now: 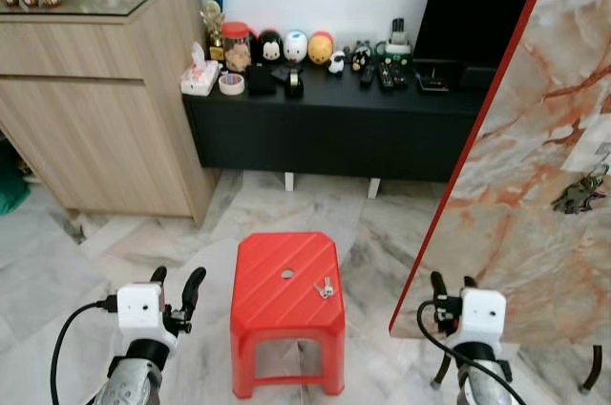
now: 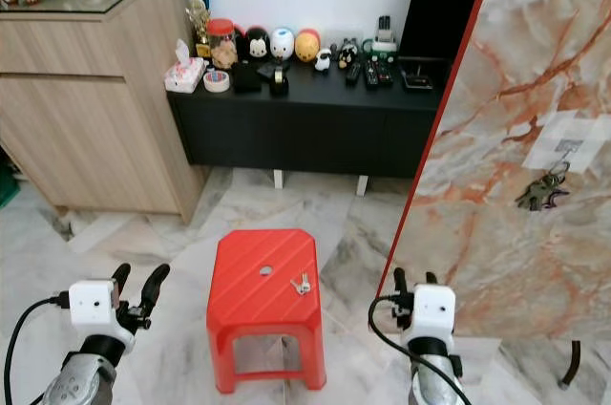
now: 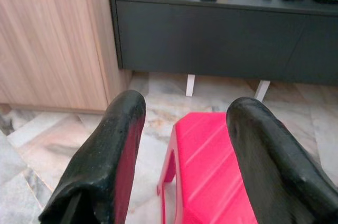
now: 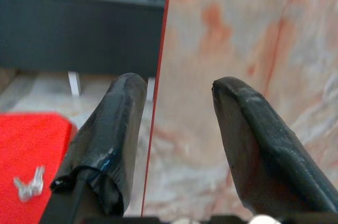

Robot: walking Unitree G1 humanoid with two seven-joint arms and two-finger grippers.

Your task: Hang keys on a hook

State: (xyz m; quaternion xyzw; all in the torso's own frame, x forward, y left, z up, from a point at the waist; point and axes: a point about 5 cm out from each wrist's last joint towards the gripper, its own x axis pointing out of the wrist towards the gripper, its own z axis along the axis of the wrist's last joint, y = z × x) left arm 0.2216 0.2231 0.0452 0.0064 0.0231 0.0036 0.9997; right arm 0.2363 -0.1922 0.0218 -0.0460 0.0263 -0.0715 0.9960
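Nothing is done yet, by my reading; the keys (image 1: 325, 287) lie loose on the red stool (image 1: 286, 302), at its 3 o'clock edge; both the left end effector (image 1: 176, 284) and right end effector (image 1: 452, 287) hover low with fingers spread, empty; pickup and hanging on the marbled panel (image 1: 535, 176) at 2 o'clock remain.

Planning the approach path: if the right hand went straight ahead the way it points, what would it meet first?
Probably the red-edged marble board: the right hand points at its near edge, open. Depth is unclear. The keys lie off to one side on the red stool.
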